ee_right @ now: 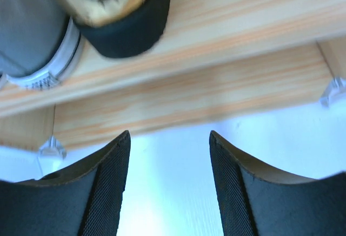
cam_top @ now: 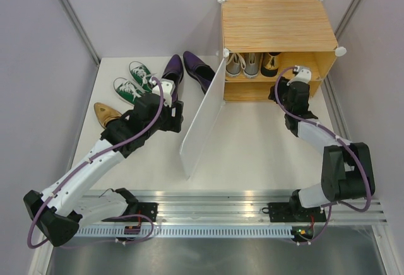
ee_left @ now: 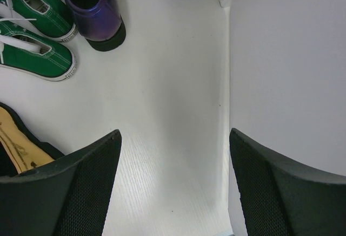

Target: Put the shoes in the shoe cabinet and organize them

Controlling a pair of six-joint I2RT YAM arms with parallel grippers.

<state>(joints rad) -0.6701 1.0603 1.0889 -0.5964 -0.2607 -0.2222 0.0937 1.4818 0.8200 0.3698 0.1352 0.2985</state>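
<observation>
Left gripper [ee_left: 174, 134]: black ribbed fingers filled the bottom of its wrist view, spread wide with only bare white table [ee_left: 162, 84] between them. It hung left of the shoe cabinet, just beside the open door.
Right gripper [ee_right: 169, 136]: jaws stood apart with nothing between them, low in front of the cabinet's right half and facing the lower compartment.
Shoe cabinet [cam_top: 278, 26]: light bamboo-grain box with white round corner connectors, at the far right of the table, its opening toward the arms.
Door [cam_top: 203, 120]: flat white panel, swung out from the cabinet's left front edge.
Purple dress shoes [cam_top: 172, 70]: glossy, with black heels. One lay left of the cabinet beyond the door; its mate lay nearer the cabinet, partly hidden by the door.
Loose gold shoe [cam_top: 106, 112]: shiny and pointed, far left of the cabinet, its heel end covered by the left arm.
Shelved gold shoe [cam_top: 271, 64]: in the cabinet's upper compartment, black heel outward, its toe hidden under the top panel.
Grey sneakers [cam_top: 243, 64]: the pair stood in the same compartment, just left of that gold shoe, heels outward.
Green sneakers [cam_top: 134, 81]: white laces and white soles, side by side left of the cabinet.
Writing: dark marks on the loose gold shoe's insole and on a grey sneaker's sole edge were too small or blurred to read.
</observation>
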